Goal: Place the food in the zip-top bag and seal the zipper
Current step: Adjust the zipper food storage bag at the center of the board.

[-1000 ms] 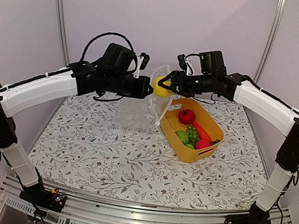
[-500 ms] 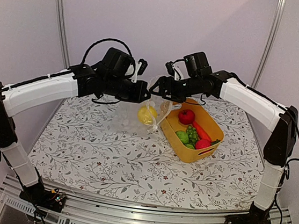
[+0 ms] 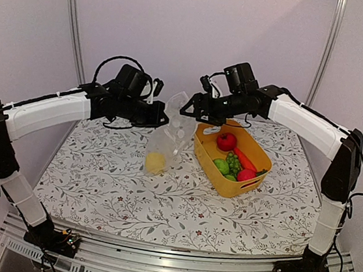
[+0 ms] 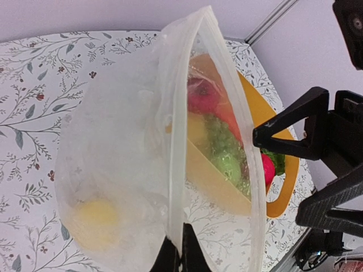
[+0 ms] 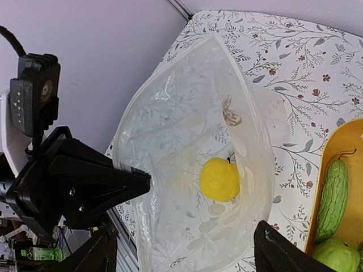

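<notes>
The clear dotted zip-top bag [image 3: 174,130] hangs open above the table, its bottom resting near the cloth. My left gripper [image 3: 162,117] is shut on the bag's rim; in the left wrist view the zipper strip [image 4: 173,170] runs down into my pinched fingertips [image 4: 180,256]. A yellow lemon [image 3: 155,163] lies at the bottom of the bag and also shows in the right wrist view [image 5: 219,179]. My right gripper [image 3: 186,110] is open and empty just above the bag's mouth [image 5: 187,255]. A red apple [image 3: 227,141], green pieces [image 3: 222,166], a carrot [image 3: 247,160] and a red piece [image 3: 246,175] lie in the yellow tub.
The yellow tub [image 3: 200,148] stands right of the bag, touching or nearly touching it. A flowered cloth [image 3: 110,187] covers the table. Purple walls stand behind and at both sides.
The lemon has left my right gripper and dropped to the bottom of the bag. My left gripper has drawn the bag's rim slightly left and the bag hangs longer.
</notes>
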You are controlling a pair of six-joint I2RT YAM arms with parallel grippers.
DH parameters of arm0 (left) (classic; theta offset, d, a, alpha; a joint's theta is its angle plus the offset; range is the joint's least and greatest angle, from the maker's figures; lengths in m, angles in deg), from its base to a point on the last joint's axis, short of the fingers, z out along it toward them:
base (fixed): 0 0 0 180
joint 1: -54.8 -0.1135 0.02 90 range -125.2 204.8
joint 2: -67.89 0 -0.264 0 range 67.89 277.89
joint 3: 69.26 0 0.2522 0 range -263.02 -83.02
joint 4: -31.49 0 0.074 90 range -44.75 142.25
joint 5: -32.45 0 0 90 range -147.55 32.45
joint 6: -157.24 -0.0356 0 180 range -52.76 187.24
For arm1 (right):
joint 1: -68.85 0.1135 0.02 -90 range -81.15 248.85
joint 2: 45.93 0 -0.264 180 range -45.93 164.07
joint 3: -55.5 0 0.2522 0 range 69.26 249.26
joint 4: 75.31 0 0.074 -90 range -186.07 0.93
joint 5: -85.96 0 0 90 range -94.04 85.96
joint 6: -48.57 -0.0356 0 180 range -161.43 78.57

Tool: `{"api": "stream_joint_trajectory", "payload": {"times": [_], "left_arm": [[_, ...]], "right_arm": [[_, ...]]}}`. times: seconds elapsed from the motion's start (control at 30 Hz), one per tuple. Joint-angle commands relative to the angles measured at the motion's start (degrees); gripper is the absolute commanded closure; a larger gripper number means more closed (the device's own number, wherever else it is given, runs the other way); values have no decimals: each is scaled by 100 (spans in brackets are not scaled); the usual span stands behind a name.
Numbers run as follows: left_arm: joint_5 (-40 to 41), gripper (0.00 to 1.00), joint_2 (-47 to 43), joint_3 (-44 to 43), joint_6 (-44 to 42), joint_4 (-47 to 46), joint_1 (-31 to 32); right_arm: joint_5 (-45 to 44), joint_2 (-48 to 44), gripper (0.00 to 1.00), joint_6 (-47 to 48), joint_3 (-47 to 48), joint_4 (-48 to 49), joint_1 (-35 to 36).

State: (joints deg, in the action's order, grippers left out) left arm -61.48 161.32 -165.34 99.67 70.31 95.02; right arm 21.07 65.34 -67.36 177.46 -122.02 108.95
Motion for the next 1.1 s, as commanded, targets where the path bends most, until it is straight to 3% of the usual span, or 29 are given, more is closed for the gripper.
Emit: {"api": "stream_joint_trajectory", "payload": {"times": [0.0,0.17,0.4,0.63,0.9,1.07], "left_arm": [[-145,100,-207,89,-1,-94,-216],[-233,100,-370,4,-17,235,-439],[-133,100,-701,-284,-262,1361,-621],[374,100,-992,-955,-641,3131,-628],[-439,100,-471,-709,-916,2832,-612],[-934,100,527,-1429,-819,2863,-597]], "right_arm": [[28,-584,19,237,-234,-124,-89],[88,-903,21,272,-783,-153,-546],[-533,-1250,24,792,-1392,-712,-890],[-550,-1393,26,871,-1993,-928,-915],[-522,-1252,26,940,-2106,-1152,-914],[-507,-1184,26,923,-2234,-1287,-916]]}}
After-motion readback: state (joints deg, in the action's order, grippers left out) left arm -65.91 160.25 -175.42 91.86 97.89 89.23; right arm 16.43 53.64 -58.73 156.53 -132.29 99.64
